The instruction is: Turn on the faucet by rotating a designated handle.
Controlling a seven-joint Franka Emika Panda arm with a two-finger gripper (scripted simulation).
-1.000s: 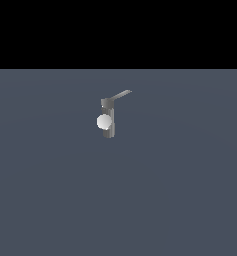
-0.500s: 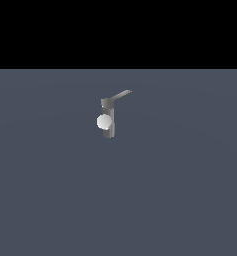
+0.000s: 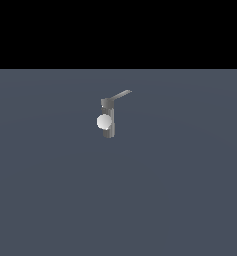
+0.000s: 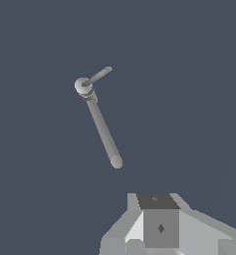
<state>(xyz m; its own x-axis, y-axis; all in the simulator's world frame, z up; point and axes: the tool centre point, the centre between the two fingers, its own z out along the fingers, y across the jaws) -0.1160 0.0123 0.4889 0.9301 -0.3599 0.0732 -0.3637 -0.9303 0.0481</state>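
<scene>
Standing upright on the grey floor in the exterior view, the faucet carries a pale ball on its front. Its handle runs from the post's top toward the exterior view's right, rising slightly.

From the wrist view, the faucet lies well apart from the gripper, whose opening I cannot tell; the handle juts sideways and the long post angles off.

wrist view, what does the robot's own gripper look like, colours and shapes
Only part of the gripper shows, at the picture's edge: blocky, faceted grey and pale whitish panels around a darker grey square face with a small dark diamond mark, and a dark slab above it. No cables or lettering are visible. The jaws themselves cannot be made out. The exterior view shows no arm at all.
</scene>
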